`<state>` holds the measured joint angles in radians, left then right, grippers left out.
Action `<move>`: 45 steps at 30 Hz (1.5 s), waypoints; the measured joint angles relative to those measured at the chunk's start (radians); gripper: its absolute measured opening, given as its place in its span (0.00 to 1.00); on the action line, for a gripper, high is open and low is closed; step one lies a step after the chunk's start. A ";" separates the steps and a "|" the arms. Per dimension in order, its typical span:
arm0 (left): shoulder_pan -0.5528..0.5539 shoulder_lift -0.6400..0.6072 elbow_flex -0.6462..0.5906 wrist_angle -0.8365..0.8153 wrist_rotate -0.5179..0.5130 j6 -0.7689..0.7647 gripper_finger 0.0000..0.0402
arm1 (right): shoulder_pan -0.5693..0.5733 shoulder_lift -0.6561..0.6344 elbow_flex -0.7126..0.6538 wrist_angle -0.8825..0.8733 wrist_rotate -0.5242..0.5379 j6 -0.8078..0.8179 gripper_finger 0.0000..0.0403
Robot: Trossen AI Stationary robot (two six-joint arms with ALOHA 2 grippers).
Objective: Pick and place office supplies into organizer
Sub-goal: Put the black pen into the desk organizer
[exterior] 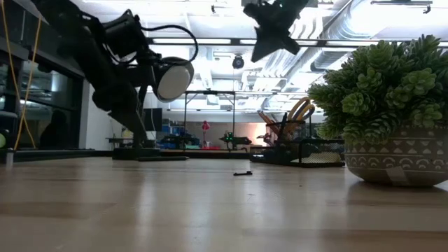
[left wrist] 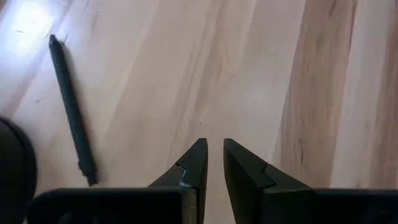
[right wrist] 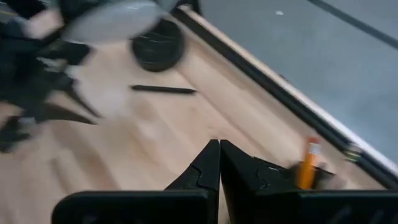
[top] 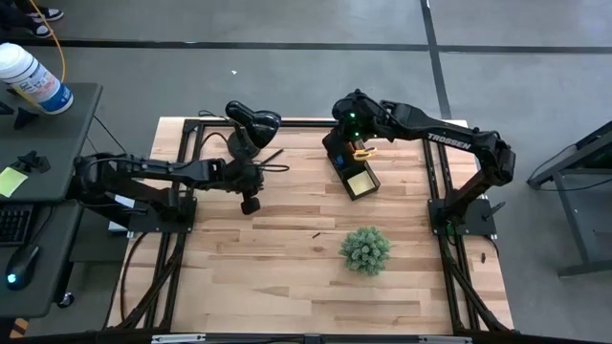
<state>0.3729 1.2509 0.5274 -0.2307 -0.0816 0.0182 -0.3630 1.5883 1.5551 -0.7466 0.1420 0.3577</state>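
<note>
Hovering narrowly parted and empty, the left gripper [left wrist: 211, 163] hangs near a pen [left wrist: 72, 112]; the right gripper [right wrist: 219, 163], shut and empty, sits above the organizer [top: 352, 170].

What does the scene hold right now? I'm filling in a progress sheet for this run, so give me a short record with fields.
left gripper: jaws slightly apart, nothing between them, above bare table near the desk lamp
right gripper: shut, empty, raised over the organizer
organizer contents: yellow-handled scissors and pencils upright; yellow sticky-note pad in the lower tray
left out: black pen lying flat on the table by the lamp
bystander: green plant, in its pot, apart from the organizer
</note>
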 joint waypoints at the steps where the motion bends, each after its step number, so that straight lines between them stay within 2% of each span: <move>1: 0.000 -0.013 0.000 -0.008 0.003 -0.011 0.10 | -0.010 0.000 0.000 -0.013 0.013 -0.006 0.02; 6: 0.025 -0.056 0.000 -0.015 0.012 -0.076 0.10 | -0.084 0.003 0.000 -0.051 0.040 -0.105 0.01; 11: 0.055 -0.059 0.007 -0.011 0.044 -0.116 0.12 | -0.185 0.003 0.000 -0.034 -0.030 -0.211 0.02; 14: 0.052 -0.058 0.013 -0.006 0.021 -0.101 0.19 | -0.240 0.003 0.000 -0.001 -0.080 -0.287 0.03; 17: 0.052 -0.058 0.013 -0.028 -0.044 -0.106 0.28 | -0.291 0.003 0.000 0.035 -0.122 -0.363 0.03; 21: 0.053 -0.052 0.014 -0.157 -0.149 -0.222 0.39 | -0.349 0.006 0.000 0.056 -0.181 -0.391 0.03; 24: 0.053 -0.052 0.014 -0.198 -0.162 -0.323 0.46 | -0.391 0.011 0.001 0.048 -0.251 -0.393 0.03; 29: 0.052 -0.050 0.014 -0.143 -0.179 -0.335 0.54 | -0.426 0.035 0.001 0.065 -0.310 -0.403 0.03; 32: 0.053 -0.041 0.014 -0.097 -0.249 -0.257 0.55 | -0.433 0.053 0.001 0.071 -0.320 -0.400 0.03; 36: 0.053 -0.008 0.014 -0.051 -0.269 -0.121 0.54 | -0.433 0.062 0.001 0.071 -0.321 -0.385 0.03; 45: 0.060 0.115 0.014 0.010 -0.248 -0.149 0.51 | -0.432 0.062 0.001 0.078 -0.318 -0.342 0.03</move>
<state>0.4324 1.3661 0.5411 -0.2203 -0.3296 -0.1307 -0.7952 1.6505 1.5562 -0.6682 -0.1761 0.0161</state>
